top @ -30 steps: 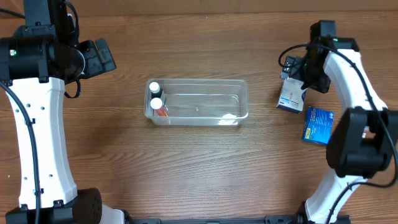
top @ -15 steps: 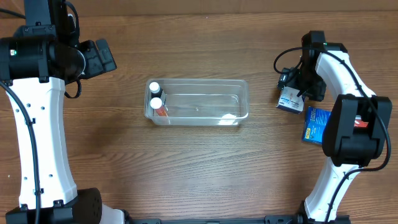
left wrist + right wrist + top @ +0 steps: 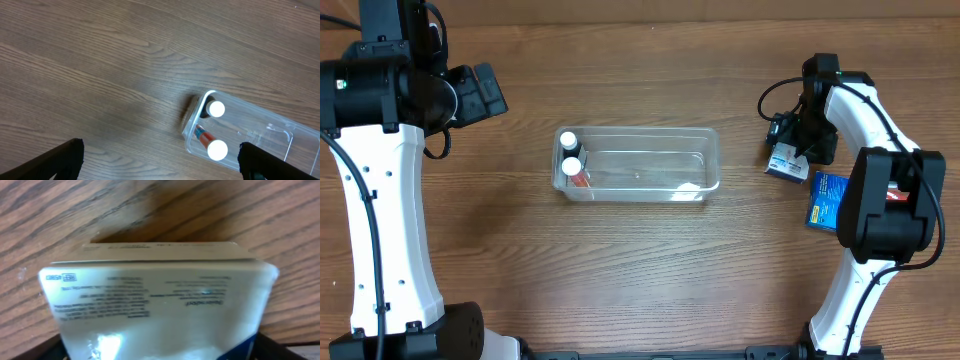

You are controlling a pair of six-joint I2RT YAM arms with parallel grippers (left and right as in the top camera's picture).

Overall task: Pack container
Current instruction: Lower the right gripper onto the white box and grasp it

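The clear plastic container (image 3: pixel 637 164) lies mid-table and holds two white-capped bottles (image 3: pixel 569 150) at its left end; it also shows in the left wrist view (image 3: pixel 250 135). My left gripper (image 3: pixel 157 162) is open and empty, raised above the table to the left of the container. My right gripper (image 3: pixel 798 138) is down over a white and blue box (image 3: pixel 786 160) at the right. In the right wrist view that box (image 3: pixel 160 300) fills the gap between the wide-open fingers (image 3: pixel 160 352).
A blue box (image 3: pixel 828 202) lies flat on the table just to the right of and in front of the white box. A red and white box is partly hidden by the right arm. The rest of what shows is bare wooden tabletop (image 3: pixel 640 280).
My right gripper has moved a little left and down onto the white and blue box. The left arm and the container have not moved.
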